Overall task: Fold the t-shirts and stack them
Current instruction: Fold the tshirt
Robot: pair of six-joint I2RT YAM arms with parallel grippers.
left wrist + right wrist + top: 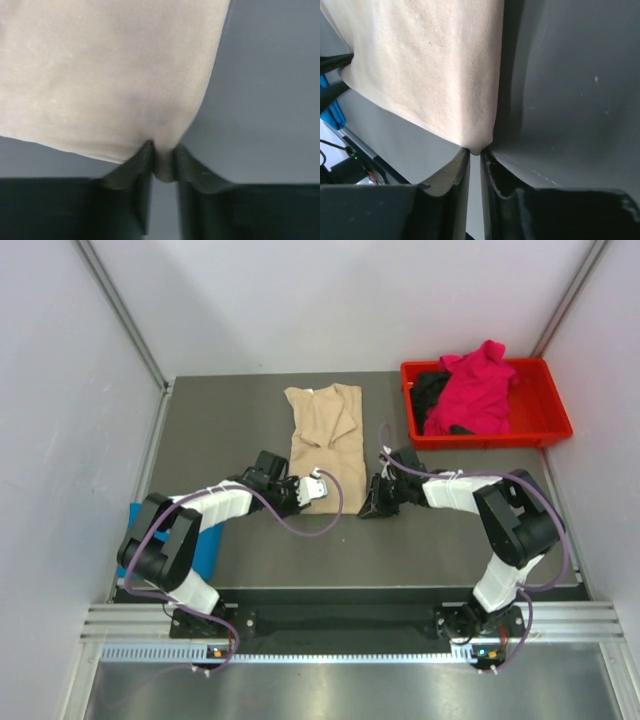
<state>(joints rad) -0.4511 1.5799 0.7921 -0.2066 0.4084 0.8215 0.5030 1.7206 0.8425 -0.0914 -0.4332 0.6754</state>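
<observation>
**Both hands pinching the near edge of the beige shirt**

My left gripper point(313, 487) is closed on the beige t-shirt point(325, 435). In my left wrist view, a small fold of the tan cloth point(110, 75) is squeezed between my two dark fingers point(135, 170) at the hem. The rest of the cloth spreads away from me over the grey table point(230, 430).

My right gripper point(373, 502) is clamped on the same shirt at its near right corner. In my right wrist view, the point of the cloth point(445, 75) runs down into the narrow slit between my fingertips point(492, 165). The shirt's right edge stands slightly off the table and casts a shadow beside it.

The beige t-shirt lies in the middle of the table as a long strip running from near to far. Its far end is rumpled.

At the far right sits a red tray point(480, 438). The magenta t-shirt point(475, 390) is heaped in it, and the black t-shirt point(428, 390) is bunched at its left side.

The blue t-shirt point(208, 548) shows at the near left, mostly hidden under my left arm.
</observation>
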